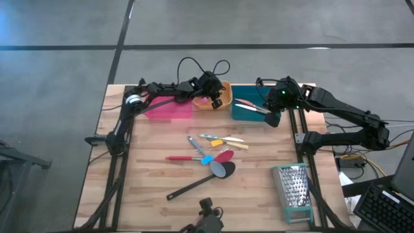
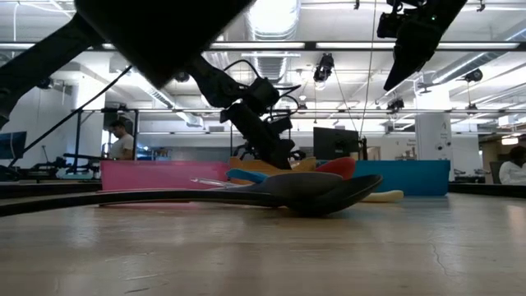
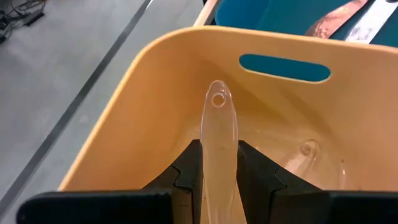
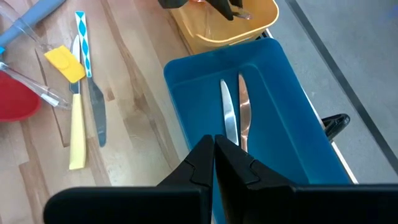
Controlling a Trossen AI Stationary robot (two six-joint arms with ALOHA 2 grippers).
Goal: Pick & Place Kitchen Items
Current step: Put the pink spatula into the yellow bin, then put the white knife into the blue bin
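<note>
Clear plastic handle (image 3: 219,146) pinched between left gripper (image 3: 219,180) fingers, poised over orange bin (image 3: 143,93), not yet released. Right gripper (image 4: 214,155) fingers pressed together, holding nothing, hovering above teal bin (image 4: 186,99); two metal knives (image 4: 235,112) already lying just beyond the fingertips inside it. Pink bin (image 1: 169,107) apparently unfilled, contents hard to tell. Roughly a third done, by judgement: still loose on desk (image 1: 149,168) well away from both fingers are black spoon (image 1: 200,181), red spatula (image 1: 223,156), yellow-handled pieces (image 1: 226,141).
</note>
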